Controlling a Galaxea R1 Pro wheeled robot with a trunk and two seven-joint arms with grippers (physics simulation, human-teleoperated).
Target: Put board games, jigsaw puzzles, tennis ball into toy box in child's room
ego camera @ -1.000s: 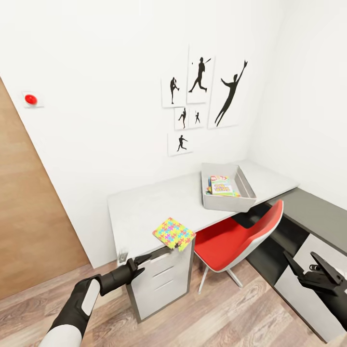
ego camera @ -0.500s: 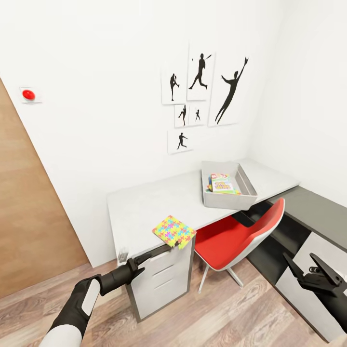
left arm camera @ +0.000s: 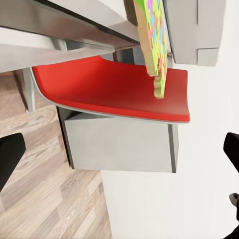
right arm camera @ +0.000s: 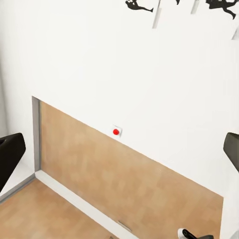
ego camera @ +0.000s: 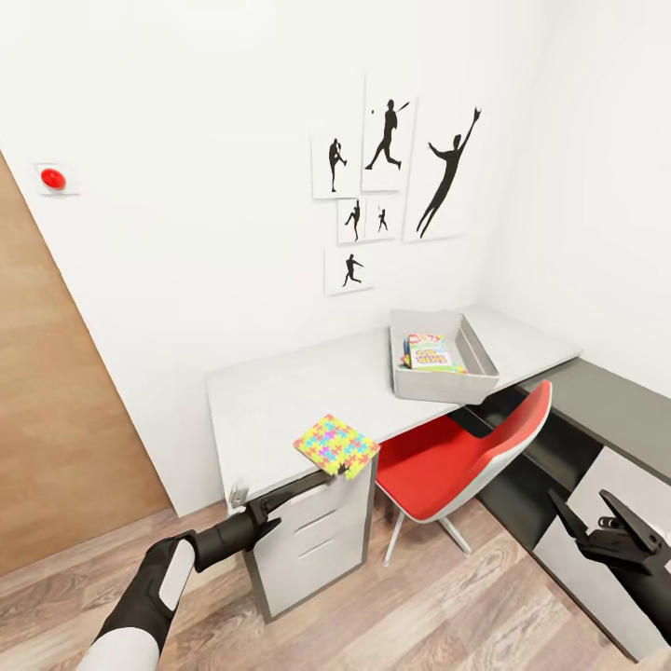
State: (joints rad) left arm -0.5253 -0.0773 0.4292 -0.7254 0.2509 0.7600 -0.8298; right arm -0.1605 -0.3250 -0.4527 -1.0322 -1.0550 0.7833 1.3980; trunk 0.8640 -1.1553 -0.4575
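One jigsaw puzzle (ego camera: 335, 445), a thin multicoloured mat, lies on the table (ego camera: 280, 401) and overhangs its front edge above the white drawers. My left gripper (ego camera: 303, 499) is open just below and in front of it, one finger tip close under the overhang. The left wrist view has the puzzle (left arm camera: 152, 45) edge-on ahead of the spread fingers (left arm camera: 10, 154). The grey toy box (ego camera: 438, 387) stands further back on the table with colourful board games (ego camera: 429, 352) inside. My right gripper (ego camera: 596, 522) hangs open low at the right, holding nothing.
A red chair (ego camera: 466, 457) is tucked under the table between the drawers (ego camera: 317, 540) and the lower dark grey section (ego camera: 606, 401). A wooden door (ego camera: 56, 419) and a red wall button (ego camera: 53, 178) are at the left. Silhouette prints (ego camera: 387, 186) hang above.
The whole head picture has shifted slightly, so the camera moved. Both arms and the puzzle keep their places relative to each other.
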